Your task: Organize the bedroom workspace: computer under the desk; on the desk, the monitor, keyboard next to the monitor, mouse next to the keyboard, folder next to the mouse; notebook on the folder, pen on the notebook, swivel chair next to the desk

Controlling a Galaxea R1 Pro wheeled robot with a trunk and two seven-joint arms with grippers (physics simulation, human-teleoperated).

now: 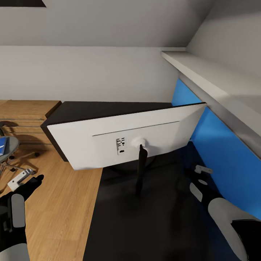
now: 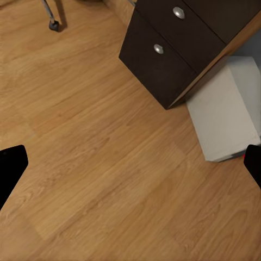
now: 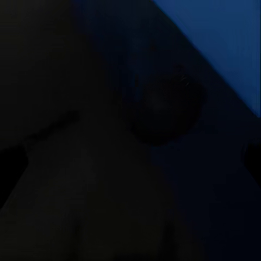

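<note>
- Looking down from the head camera, we see the monitor (image 1: 125, 139) standing on the glossy black worktop (image 1: 119, 224), its pale back panel turned toward us and its thin black stem (image 1: 141, 168) running down to the surface.
- Behind the worktop on our right rises a blue wall panel (image 1: 217, 145), with a white shelf (image 1: 210, 79) above it.
- Our left gripper (image 1: 30, 181) hangs over the wooden floor (image 1: 65, 206) beside the worktop's left edge. In its wrist view the two dark fingers (image 2: 12, 168) sit at opposite borders of the picture, spread wide with nothing between them.
- That same wrist view shows black drawers (image 2: 168, 51) with round knobs, and the computer (image 2: 228, 109), a light-grey box, resting on the floor just beside them.
- Our right gripper (image 1: 197, 174) reaches over the worktop near the blue panel, to the right of the monitor's stem. Its wrist view is very dark, but we can faintly tell that its fingers are spread apart.
- At the far left stands the swivel chair (image 1: 7, 148), well apart from the worktop, with a blue item on its grey seat.
- A light wooden dresser (image 1: 25, 119) stands against the wall behind it.
</note>
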